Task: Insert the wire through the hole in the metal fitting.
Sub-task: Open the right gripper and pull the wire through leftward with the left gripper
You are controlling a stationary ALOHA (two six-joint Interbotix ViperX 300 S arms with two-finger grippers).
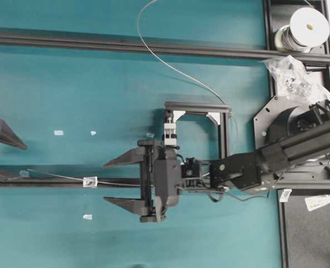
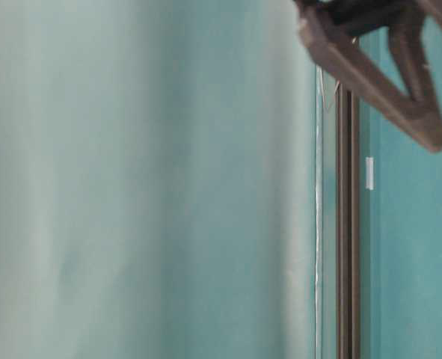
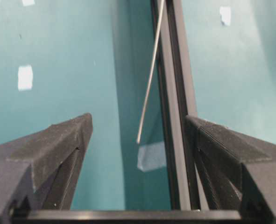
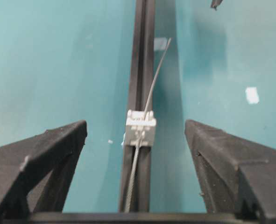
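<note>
1. Right gripper (image 1: pixel 115 181) is wide open and holds nothing; its two black fingers straddle the dark rail (image 1: pixel 120 182), one on each side
2. Left gripper (image 3: pixel 138 135) also has its jaws spread wide, nothing between the pads; only its finger tips show at the left edge of the overhead view
3. Metal fitting (image 4: pixel 140 128) sits on top of the rail, between the right gripper's fingers but touching neither; in the overhead view it is the small pale piece at (image 1: pixel 90 181)
4. Wire (image 4: pixel 149 93) already runs through the fitting: it enters on the near side along the rail and comes out the far side, bending slightly off the rail
5. Hole itself is too small to make out
6. Wire's free end (image 3: pixel 138 141) hangs loose between the left gripper's fingers, just beside the rail, touching neither finger
7. White spool (image 1: pixel 306 28) sits top right in the overhead view; wire curves from there across the teal table (image 1: pixel 53 84)
8. Small white tape scraps (image 1: pixel 58 133) lie on the table, well apart from the fitting
</note>
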